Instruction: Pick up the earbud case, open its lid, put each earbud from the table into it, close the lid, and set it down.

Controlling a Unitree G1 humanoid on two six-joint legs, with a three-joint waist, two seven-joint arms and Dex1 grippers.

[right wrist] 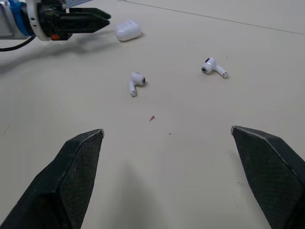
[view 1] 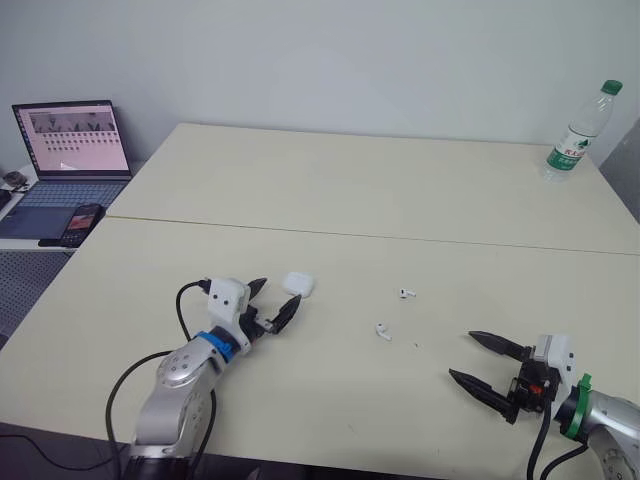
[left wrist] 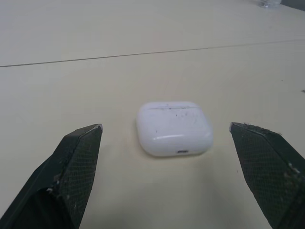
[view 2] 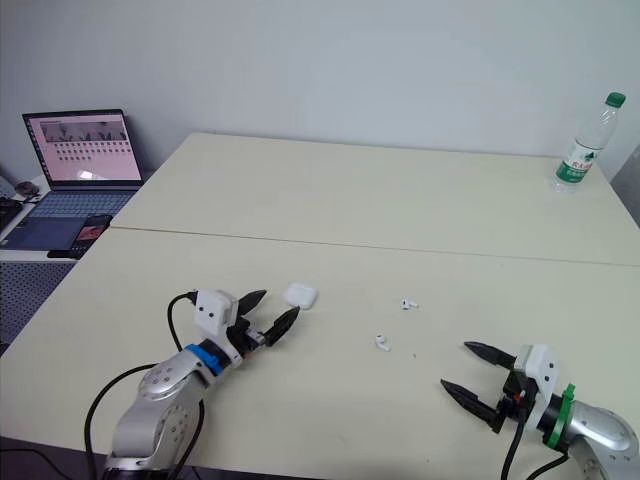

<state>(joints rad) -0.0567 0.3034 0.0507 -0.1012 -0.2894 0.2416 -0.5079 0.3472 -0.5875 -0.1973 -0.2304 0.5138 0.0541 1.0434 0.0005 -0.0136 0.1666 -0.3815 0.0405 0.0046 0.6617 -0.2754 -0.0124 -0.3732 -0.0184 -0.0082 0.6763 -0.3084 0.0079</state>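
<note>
A white earbud case [view 1: 298,284] lies shut on the cream table, seen close in the left wrist view as the case [left wrist: 174,127]. My left gripper [view 1: 273,302] is open just short of it, fingertips apart and empty. Two white earbuds lie loose to the right: one earbud [view 1: 405,293] farther back, the other earbud [view 1: 383,331] nearer me; the right wrist view shows them as earbud [right wrist: 214,67] and earbud [right wrist: 136,82]. My right gripper [view 1: 468,360] stands open and empty near the table's front right, well short of the earbuds.
A green-capped water bottle [view 1: 581,130] stands at the far right corner. An open laptop [view 1: 70,150] and a phone [view 1: 81,222] rest on a side table at the left. A seam [view 1: 400,238] runs across the table.
</note>
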